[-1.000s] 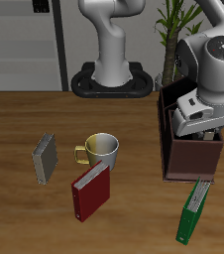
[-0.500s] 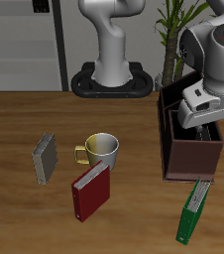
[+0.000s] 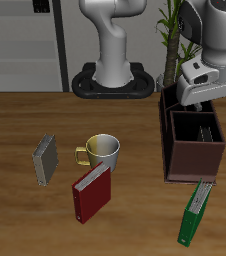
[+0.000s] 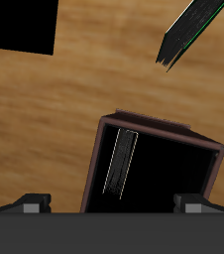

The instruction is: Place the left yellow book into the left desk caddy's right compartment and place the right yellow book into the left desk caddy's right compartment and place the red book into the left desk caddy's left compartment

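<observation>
- Gripper point(image 3: 207, 100) hangs above the dark maroon box-shaped left desk caddy point(image 3: 194, 158), fingers apparently spread and holding nothing.
- Thin grey-covered book point(image 4: 120, 163) stands inside, leaning on a wall.

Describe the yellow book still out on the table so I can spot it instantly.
Start at the mug in the middle of the wooden table. The remaining yellow book lies just beyond the mug's handle side: small, thin, grey-covered. The red book nearby is larger and dark red.
</observation>
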